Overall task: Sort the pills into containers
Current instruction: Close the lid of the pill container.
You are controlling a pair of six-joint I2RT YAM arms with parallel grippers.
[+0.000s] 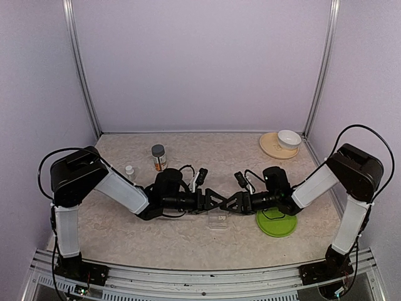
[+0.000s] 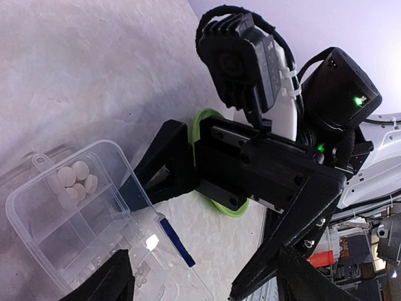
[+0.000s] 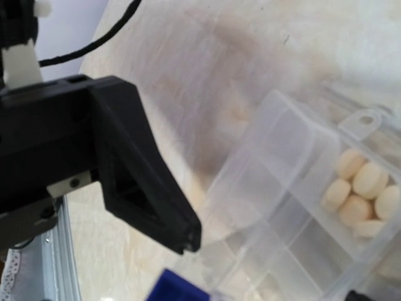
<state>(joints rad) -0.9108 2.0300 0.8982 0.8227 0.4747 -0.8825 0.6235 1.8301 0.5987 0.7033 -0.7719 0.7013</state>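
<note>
The clear plastic pill box (image 1: 217, 220) lies at the middle of the table, its lid open. Its containers are small compartments; one end compartment holds several white round pills (image 2: 74, 182), which look cream in the right wrist view (image 3: 363, 188). A blue latch (image 2: 176, 241) sits on the box's edge. My left gripper (image 1: 213, 200) and right gripper (image 1: 233, 202) meet tip to tip just above the box. The left gripper (image 2: 194, 282) is open, one finger (image 2: 109, 279) over the box and the other off to its side. The right gripper (image 3: 269, 269) is open, its upper finger (image 3: 156, 200) beside the lid.
A green plate (image 1: 276, 223) lies right of the box under the right arm. A white bowl (image 1: 289, 138) rests on a tan plate (image 1: 273, 147) at the back right. A pill bottle (image 1: 158, 157) and a small white cap (image 1: 129, 169) stand at the back left.
</note>
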